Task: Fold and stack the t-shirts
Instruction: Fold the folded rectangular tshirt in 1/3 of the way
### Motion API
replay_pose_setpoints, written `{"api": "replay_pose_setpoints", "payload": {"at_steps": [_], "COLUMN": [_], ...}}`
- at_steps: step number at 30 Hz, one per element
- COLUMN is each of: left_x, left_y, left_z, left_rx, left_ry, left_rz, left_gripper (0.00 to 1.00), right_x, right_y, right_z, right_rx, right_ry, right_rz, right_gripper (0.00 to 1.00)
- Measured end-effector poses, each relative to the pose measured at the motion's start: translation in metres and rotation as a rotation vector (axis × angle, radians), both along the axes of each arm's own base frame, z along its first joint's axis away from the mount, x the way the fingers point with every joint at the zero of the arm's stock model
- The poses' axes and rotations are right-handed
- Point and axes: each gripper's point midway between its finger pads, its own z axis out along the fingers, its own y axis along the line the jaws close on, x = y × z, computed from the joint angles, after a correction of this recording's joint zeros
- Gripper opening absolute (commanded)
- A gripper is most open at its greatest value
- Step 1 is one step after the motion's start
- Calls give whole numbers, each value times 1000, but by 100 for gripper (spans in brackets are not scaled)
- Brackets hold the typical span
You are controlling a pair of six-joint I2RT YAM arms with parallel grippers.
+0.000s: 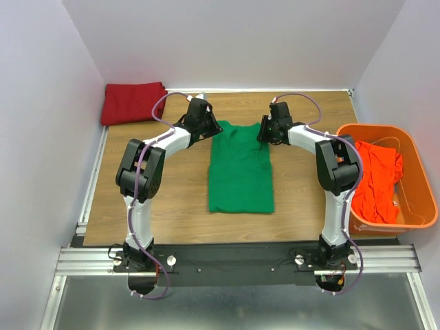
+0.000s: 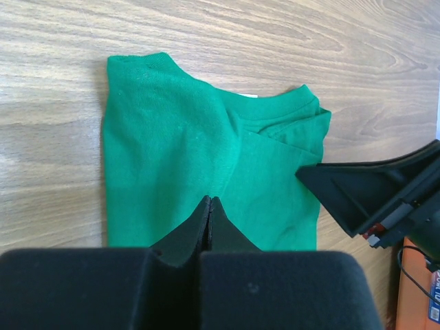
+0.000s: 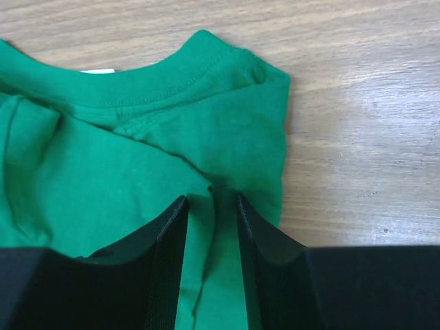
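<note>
- Left gripper (image 2: 210,201): fingers pressed together tip to tip, no gap. The tips sit over the cloth near the shirt's collar end. Can't tell if any fabric is pinched between them.
- Right gripper (image 3: 211,201): fingers a narrow gap apart, with cloth showing through the gap. Nothing is clamped. It sits low over the shoulder area on its side of the collar (image 3: 137,86).
- In the top view both grippers are at the far end of the shirt, one at each shoulder. The right gripper's fingers also show in the left wrist view.
- Green t-shirt (image 1: 240,168): flat on the table (image 1: 172,206), centred between the arms, collar away from the bases. Sleeves are folded inward, so the outline is a narrow rectangle.
- Dark red t-shirt (image 1: 130,102): folded, in the far left corner of the table, well apart from the green one.
- Orange-red t-shirt (image 1: 377,180): crumpled inside the orange basket (image 1: 375,129), at the right edge of the table beside the right arm.
</note>
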Motion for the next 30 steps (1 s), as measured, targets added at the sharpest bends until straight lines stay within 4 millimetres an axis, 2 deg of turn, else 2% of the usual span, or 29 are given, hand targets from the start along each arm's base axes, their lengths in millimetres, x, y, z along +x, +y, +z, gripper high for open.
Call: {"api": "replay_pose_setpoints", "payload": {"at_steps": [12, 18, 24, 30], "left_x": [1, 2, 4, 4], "left_y": [4, 5, 4, 4], "left_z": [-2, -3, -7, -16], "left_rx": [5, 7, 10, 17], "left_ry": [3, 5, 8, 23], "left_rz": [5, 6, 5, 4], "left_gripper": [0, 0, 0, 0], "right_x": [8, 8, 8, 8], "right_y": [5, 6, 7, 7], "right_z": [1, -3, -2, 15], "right_rx": [12, 18, 25, 36], "right_ry": [-6, 2, 4, -23], "right_rz": [9, 9, 2, 0], "right_gripper": [41, 26, 17, 11]}}
